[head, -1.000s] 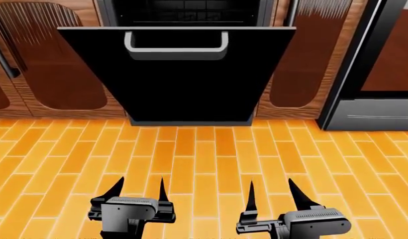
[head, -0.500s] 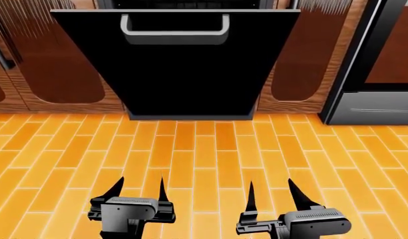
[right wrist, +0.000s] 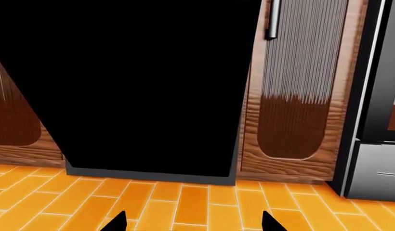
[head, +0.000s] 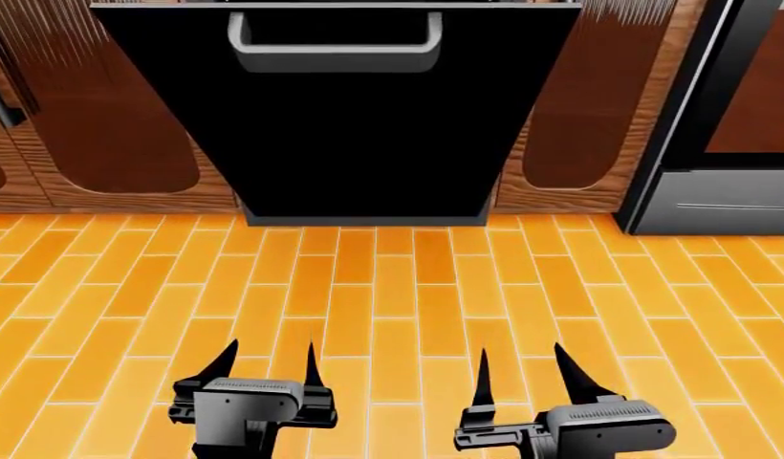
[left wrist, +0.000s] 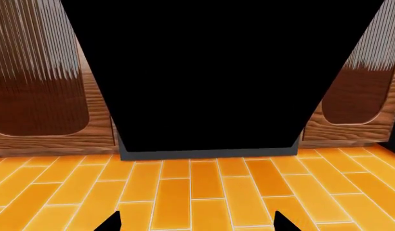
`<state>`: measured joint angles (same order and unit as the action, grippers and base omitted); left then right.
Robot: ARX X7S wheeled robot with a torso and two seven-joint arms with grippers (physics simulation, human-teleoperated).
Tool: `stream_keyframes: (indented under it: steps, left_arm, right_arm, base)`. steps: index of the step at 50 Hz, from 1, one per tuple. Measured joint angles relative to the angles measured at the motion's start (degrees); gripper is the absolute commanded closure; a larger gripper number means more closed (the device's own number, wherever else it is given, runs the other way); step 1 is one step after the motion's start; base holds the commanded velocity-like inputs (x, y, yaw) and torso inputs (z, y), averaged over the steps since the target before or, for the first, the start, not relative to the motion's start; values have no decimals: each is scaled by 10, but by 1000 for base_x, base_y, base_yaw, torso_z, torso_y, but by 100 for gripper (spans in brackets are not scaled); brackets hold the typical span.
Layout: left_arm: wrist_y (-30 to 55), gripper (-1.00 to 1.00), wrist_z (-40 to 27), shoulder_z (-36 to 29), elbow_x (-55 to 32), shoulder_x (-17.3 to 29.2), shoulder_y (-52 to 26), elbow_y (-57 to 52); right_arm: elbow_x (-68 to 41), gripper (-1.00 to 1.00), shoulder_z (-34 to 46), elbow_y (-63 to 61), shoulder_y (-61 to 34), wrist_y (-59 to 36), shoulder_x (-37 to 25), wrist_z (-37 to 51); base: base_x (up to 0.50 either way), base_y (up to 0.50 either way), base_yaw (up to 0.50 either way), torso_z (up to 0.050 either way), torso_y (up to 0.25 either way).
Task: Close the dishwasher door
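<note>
Right now your two arms hang low over the orange floor (head: 392,287), well short of the appliance, so neither is placed to push yet. Your left gripper (head: 267,368) has its fingers spread apart with nothing between them, and your right gripper (head: 526,373) is the same: parted and empty. That suits the job, since closing needs a push, not a grasp. The dishwasher door (head: 354,124) stands straight ahead between the brown wood cabinet doors (head: 98,115), hinged at its foot and tilted out toward you at the top, so its grey handle (head: 335,43) leans forward near the head view's upper edge. Both wrist views are filled by the black panel, which suggests the arms are aimed squarely at it. To the right stands the oven (head: 736,143), apart from the door. Judging from this, the door is only partly open and you need to come closer before pressing its upper face.
</note>
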<state>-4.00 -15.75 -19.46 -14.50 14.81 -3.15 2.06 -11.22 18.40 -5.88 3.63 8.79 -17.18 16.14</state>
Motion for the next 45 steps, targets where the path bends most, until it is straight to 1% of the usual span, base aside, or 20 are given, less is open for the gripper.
stream_keyframes:
  steps: [10, 27, 45]
  left_arm:
    - [-1, -100, -3, -1, -1, 2, 0, -2]
    - [-4, -100, -9, -3, -1, 4, 1, -5]
    - [-5, -100, -13, -5, -3, 6, 1, -6]
  right_arm:
    - [-5, -100, 1, -1, -1, -4, -1, 1]
    - [-23, -100, 2, -9, -5, -33, -5, 2]
    - [-32, -100, 8, -14, -6, -42, -11, -2]
  base:
    - [0, 0, 0, -45, 3]
    - [3, 0, 0, 0, 0]
    - [381, 0, 0, 0, 0]
